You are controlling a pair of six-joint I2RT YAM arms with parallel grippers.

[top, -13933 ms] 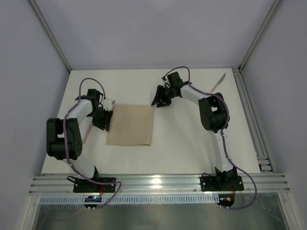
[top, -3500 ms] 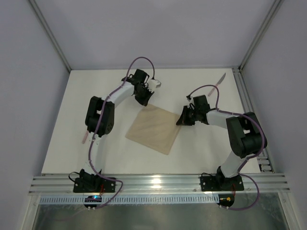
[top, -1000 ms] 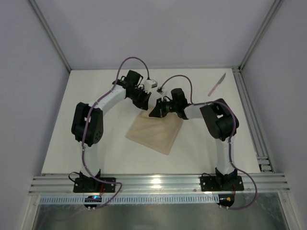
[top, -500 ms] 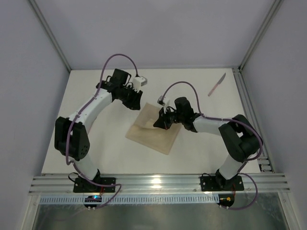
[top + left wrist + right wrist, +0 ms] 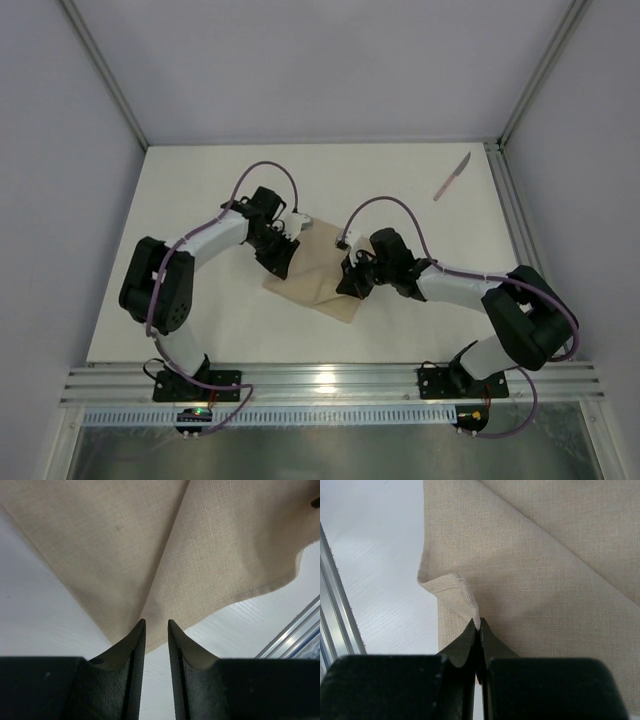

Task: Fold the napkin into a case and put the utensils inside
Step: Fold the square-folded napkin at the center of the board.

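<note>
The beige napkin lies mid-table, partly folded over itself. My right gripper is shut on a turned-over edge of the napkin and holds it above the lower layer near the napkin's near-right side. My left gripper is at the napkin's left corner. In the left wrist view its jaws stand a narrow gap apart with nothing between them, and the napkin's fold lies just ahead of the tips. A knife with a pinkish handle lies at the far right. No other utensil shows.
A metal rail runs along the table's near edge by the arm bases. An upright frame post and grey walls bound the right side. The rail also shows in the left wrist view and the right wrist view.
My right gripper has pulled the napkin's upper layer toward the near edge, folding it over. My left gripper has moved from the napkin's far corner to its left corner.
</note>
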